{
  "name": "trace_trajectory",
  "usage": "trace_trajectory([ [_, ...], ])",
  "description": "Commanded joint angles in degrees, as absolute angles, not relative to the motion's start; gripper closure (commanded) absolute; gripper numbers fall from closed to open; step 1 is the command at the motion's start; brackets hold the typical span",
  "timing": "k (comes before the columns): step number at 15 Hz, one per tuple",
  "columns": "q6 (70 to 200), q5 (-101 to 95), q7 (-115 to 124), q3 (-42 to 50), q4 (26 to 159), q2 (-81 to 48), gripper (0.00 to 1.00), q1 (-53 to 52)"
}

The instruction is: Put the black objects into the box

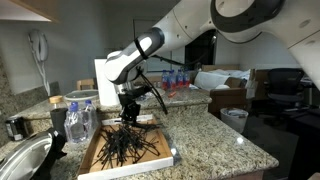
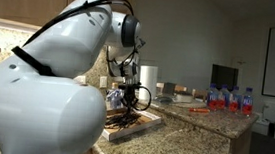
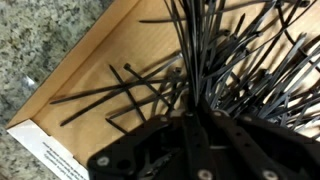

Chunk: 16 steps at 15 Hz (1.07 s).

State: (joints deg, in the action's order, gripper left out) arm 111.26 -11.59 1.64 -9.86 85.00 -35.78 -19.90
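Note:
The black objects are thin zip ties (image 1: 128,143) heaped in a flat open cardboard box (image 1: 95,160) on the granite counter. My gripper (image 1: 128,110) hangs right over the box, shut on a bundle of the ties that fans out below it. In the wrist view the fingers (image 3: 188,112) pinch the bundle of ties (image 3: 225,55) above the box floor (image 3: 90,70); a few loose ties lie flat there. In an exterior view the gripper (image 2: 127,99) and the box (image 2: 138,130) appear small behind my arm.
Clear plastic containers (image 1: 80,115) stand just beside the box. A metal bowl (image 1: 20,160) sits at the counter's near corner. Water bottles (image 1: 175,80) and a paper towel roll stand on the far counter. The counter edge (image 1: 240,160) is close to the box.

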Motion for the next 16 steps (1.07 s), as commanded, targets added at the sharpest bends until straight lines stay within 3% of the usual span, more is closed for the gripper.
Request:
trace_trajectory([
  [1,105.4,-11.9,0.9,-9.9,76.9,-39.5,0.92,-22.1],
  [2,104.8,-12.0,0.8,-9.9,75.6,-39.9,0.92,-22.7],
  [3,104.1,-11.9,0.8,-9.9,74.5,-40.2,0.67,-23.2],
  [4,104.0,-12.0,1.0,-9.9,74.0,-40.1,0.67,-23.6],
  [6,104.4,-12.2,1.6,-9.6,73.7,-39.4,0.56,-24.2],
  [14,101.5,-8.9,2.8,-8.7,79.7,-32.7,0.05,-21.5],
  [16,101.6,-7.5,2.4,-9.1,84.7,-28.9,0.0,-20.3],
])
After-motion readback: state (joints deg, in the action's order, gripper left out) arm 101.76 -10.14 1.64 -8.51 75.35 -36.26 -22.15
